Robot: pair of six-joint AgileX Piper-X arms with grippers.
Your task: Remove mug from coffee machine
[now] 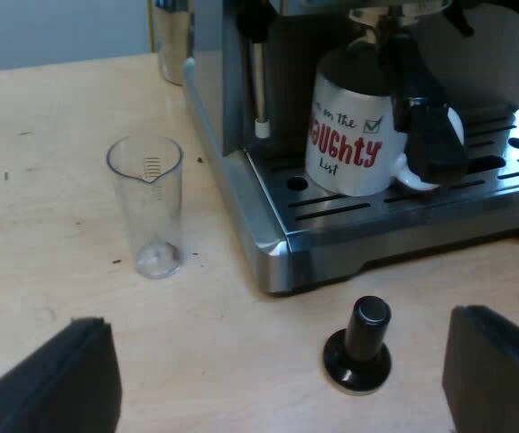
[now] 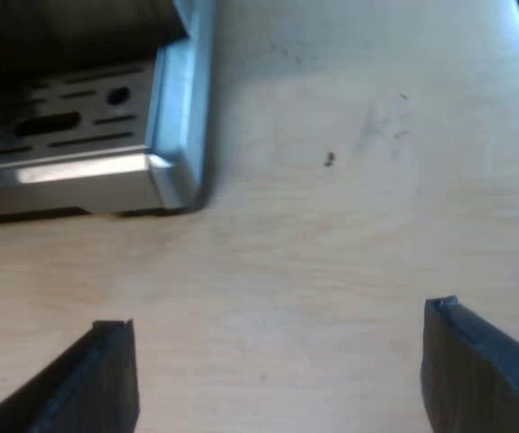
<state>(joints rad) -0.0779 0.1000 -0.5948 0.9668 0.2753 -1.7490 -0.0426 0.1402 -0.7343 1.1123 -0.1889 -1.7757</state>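
A white mug (image 1: 349,135) with red and black lettering stands on the drip tray (image 1: 331,221) of the espresso machine (image 1: 232,81), under the brew head. The holder's dark handle (image 1: 426,131) juts out from the machine's front and covers part of the mug; the mug's white handle (image 1: 412,178) peeks out below it. My left gripper (image 1: 282,388) is open, low over the wooden table, a short way off the tray, with nothing between its fingers. My right gripper (image 2: 286,374) is also open and holds nothing, hovering over bare table beside a corner of the drip tray (image 2: 164,171).
An empty measuring glass (image 1: 146,207) stands upright on the table beside the machine. A tamper with a black knob (image 1: 360,347) sits on the table just before the tray. The steam wand (image 1: 259,90) hangs next to the mug. A metallic jar (image 1: 173,41) stands behind the machine's corner.
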